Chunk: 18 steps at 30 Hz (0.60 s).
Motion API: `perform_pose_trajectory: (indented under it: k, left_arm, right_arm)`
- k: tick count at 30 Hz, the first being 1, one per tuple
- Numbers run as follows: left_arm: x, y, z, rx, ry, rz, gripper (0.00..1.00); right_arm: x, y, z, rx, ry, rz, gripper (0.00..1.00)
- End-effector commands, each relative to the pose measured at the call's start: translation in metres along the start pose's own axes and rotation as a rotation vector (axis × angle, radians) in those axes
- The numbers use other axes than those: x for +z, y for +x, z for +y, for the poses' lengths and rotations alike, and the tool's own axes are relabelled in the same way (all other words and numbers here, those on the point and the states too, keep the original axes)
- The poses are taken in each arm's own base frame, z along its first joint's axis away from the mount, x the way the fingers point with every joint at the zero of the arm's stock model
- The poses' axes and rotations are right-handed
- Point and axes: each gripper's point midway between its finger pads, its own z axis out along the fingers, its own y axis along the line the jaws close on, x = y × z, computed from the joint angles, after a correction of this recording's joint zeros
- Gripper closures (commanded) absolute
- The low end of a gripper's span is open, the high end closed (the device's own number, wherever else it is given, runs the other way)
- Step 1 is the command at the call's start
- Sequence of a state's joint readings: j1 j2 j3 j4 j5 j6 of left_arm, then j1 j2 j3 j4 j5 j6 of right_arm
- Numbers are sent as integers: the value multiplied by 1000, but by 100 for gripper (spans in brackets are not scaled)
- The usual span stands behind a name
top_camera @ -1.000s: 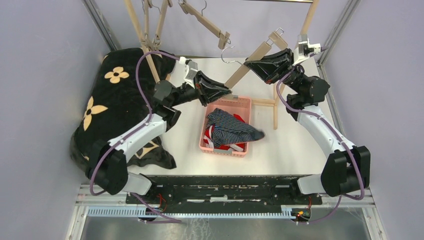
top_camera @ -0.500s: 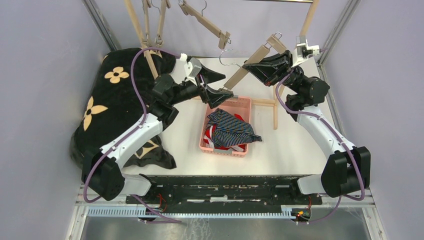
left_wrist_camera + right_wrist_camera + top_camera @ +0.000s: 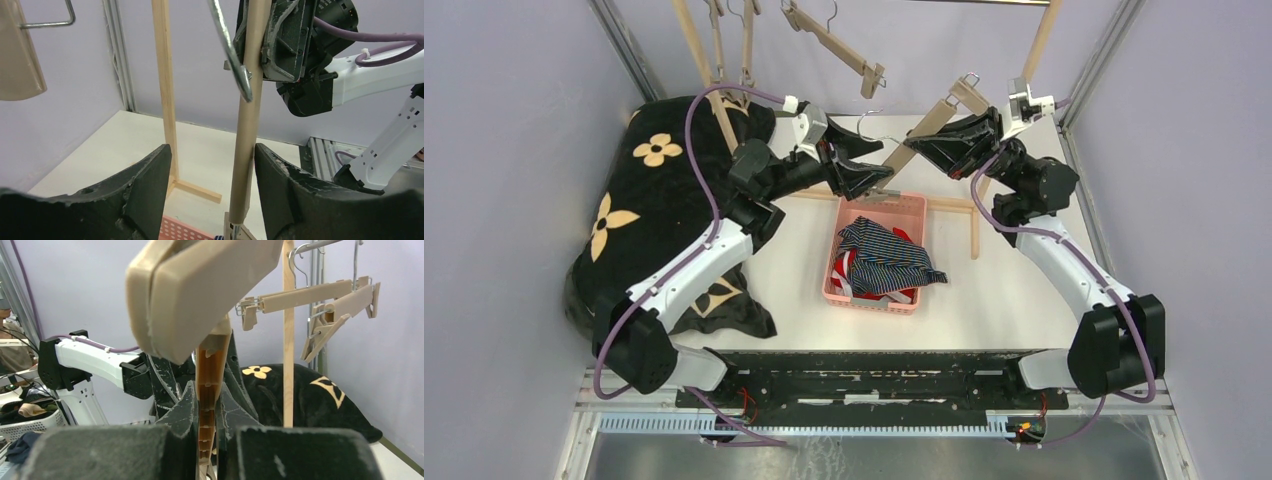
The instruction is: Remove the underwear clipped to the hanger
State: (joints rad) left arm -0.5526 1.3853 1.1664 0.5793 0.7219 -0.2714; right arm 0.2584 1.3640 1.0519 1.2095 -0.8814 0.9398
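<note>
Closing left jaws around the bare hanger, right jaws pinching it tight, underwear now dropped into the pink basket mid-counter, so job looks done.

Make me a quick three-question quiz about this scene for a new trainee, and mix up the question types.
1. True or false: the underwear lies in the pink basket.
2. What is the right gripper clamped on? A: the tan hanger. B: a red sock. C: nothing.
3. Fill in: the left gripper, near the hanger, has its jaws ____.
Key: 1 true; 2 A; 3 open.
</note>
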Motion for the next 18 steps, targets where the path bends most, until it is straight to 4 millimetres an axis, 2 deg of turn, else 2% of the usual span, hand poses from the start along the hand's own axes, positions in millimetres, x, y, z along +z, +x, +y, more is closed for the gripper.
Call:
perform_pose_trajectory:
  k: [1, 7, 8, 9, 10, 12, 15, 17, 18]
  left_arm:
    - [6, -20, -12, 21, 51, -49, 31]
    - [2, -15, -19, 10, 58, -41, 30]
    - [2, -14, -19, 12, 60, -39, 35]
    - [1, -13, -21, 11, 67, -35, 50]
    - [2, -13, -22, 12, 76, -31, 59]
    - [1, -12, -21, 3, 69, -25, 96]
    - [-1, -20, -25, 18, 67, -33, 97]
    - [-3, -26, -26, 18, 53, -16, 97]
    - [-3, -32, -26, 24, 39, -12, 97]
  right_arm:
    - [7, -21, 25, -73, -64, -44, 99]
    - [13, -21, 19, -68, -59, -61, 99]
    - [13, -21, 19, -67, -60, -64, 99]
    - [13, -21, 19, -67, -59, -66, 99]
    - [13, -21, 18, -70, -56, -70, 99]
    - [13, -21, 16, -74, -45, -77, 99]
    - [12, -19, 12, -74, -20, -69, 96]
    - [11, -15, 4, -77, 22, -52, 79]
    - [9, -12, 0, -82, 51, -37, 76]
